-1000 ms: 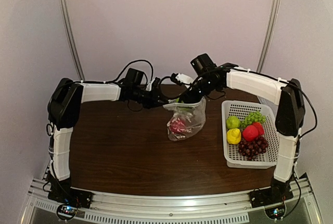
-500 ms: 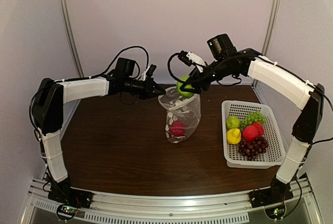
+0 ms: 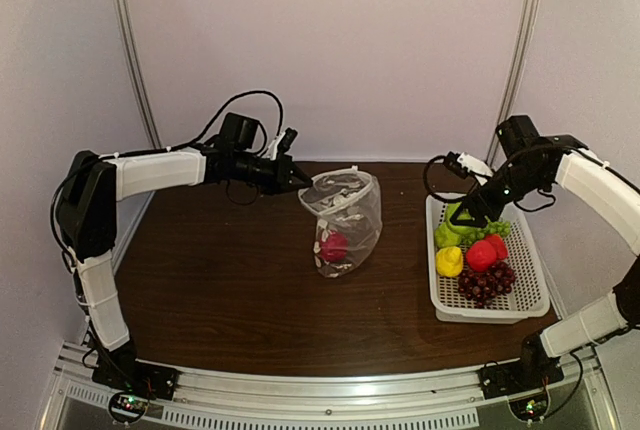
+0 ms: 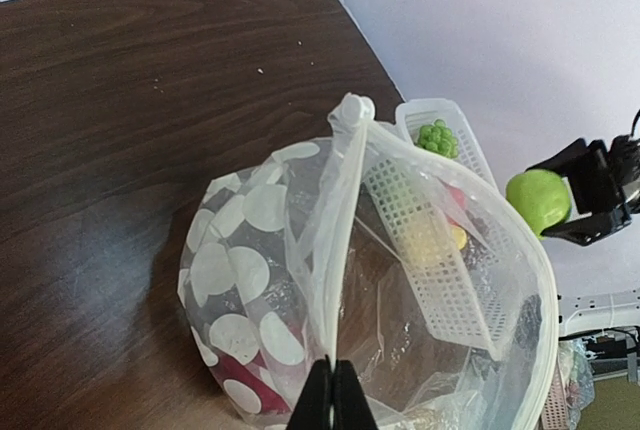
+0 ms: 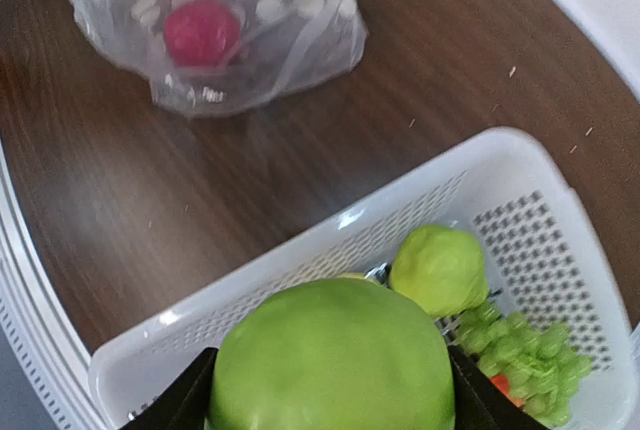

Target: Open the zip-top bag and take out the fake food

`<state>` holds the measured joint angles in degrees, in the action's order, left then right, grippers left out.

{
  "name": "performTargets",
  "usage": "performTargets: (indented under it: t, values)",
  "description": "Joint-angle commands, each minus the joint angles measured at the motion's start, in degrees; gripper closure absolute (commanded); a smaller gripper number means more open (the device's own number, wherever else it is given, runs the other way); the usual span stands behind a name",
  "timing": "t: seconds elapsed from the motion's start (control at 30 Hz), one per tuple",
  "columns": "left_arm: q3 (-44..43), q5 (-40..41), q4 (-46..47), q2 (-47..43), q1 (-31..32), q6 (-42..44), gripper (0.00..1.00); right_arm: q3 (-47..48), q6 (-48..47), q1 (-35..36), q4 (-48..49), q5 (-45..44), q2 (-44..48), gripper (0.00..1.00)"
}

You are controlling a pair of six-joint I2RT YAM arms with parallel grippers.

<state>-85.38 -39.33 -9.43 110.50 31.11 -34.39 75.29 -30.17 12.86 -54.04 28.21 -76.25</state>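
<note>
The clear zip-top bag (image 3: 345,218) with white dots stands open on the table, a red fruit (image 3: 334,246) inside near its bottom. My left gripper (image 3: 302,182) is shut on the bag's rim (image 4: 335,280) and holds the mouth up. My right gripper (image 3: 464,216) is shut on a green apple (image 5: 332,360) and holds it just above the far-left part of the white basket (image 3: 437,303). The bag with its red fruit also shows in the right wrist view (image 5: 205,30).
The basket (image 5: 300,260) holds a green pear (image 5: 438,270), green grapes (image 3: 491,225), a yellow lemon (image 3: 449,261), a red fruit (image 3: 482,254) and purple grapes (image 3: 485,282). Metal rails run along the table's near edge.
My right gripper has carried the green apple from over the bag's mouth rightward and slightly up to above the basket. The left gripper keeps its hold on the bag rim.
</note>
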Motion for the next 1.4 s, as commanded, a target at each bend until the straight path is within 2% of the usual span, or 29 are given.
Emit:
performTargets:
  t: [0.0,0.2,0.43,0.6,0.67,0.7,0.9,1.03,1.17,1.37]
  values:
    - [0.0,1.16,-0.8,-1.0,-0.18,2.04,1.0,-9.41,-8.76,-0.65,-9.71,-0.56,3.41,0.47]
    - [-0.13,0.99,-1.01,-0.25,-0.18,2.39,1.0,-14.49,-10.95,-0.6,-11.25,2.99,1.11,0.41]
    - [-0.54,0.34,-1.55,-0.19,-0.18,2.57,1.0,-12.9,-10.63,-0.56,-11.5,5.26,-2.62,0.3]
    - [-0.75,0.14,-1.99,-0.3,0.12,2.99,1.0,-10.16,-12.15,-0.56,-13.0,5.99,-3.69,0.17]
    - [-0.85,0.13,-2.2,-0.2,0.46,3.33,1.0,-7.66,-13.34,-0.56,-14.55,6.73,-3.83,0.02]
    - [-1.11,0.01,-2.46,-0.2,0.71,3.63,1.0,-6.39,-14.15,-0.56,-15.27,7.35,-3.74,0.01]
    - [-1.87,-1.43,-2.96,-0.26,1.77,5.16,1.0,2.05,-13.35,-0.48,-15.11,9.1,-5.79,0.0]
    - [-2.07,-2.1,-3.03,-0.28,2.18,5.38,1.0,6.89,-8.66,0.47,-5.69,9.86,-5.89,0.0]
    - [-2.1,-2.24,-3.01,-0.45,2.45,5.47,1.0,12.28,-4.41,4.51,1.06,4.74,-8.38,0.02]
    - [-2.15,-2.59,-3.05,-0.89,2.87,5.48,1.0,20.52,-2.78,12.1,2.3,0.09,-16.26,0.09]
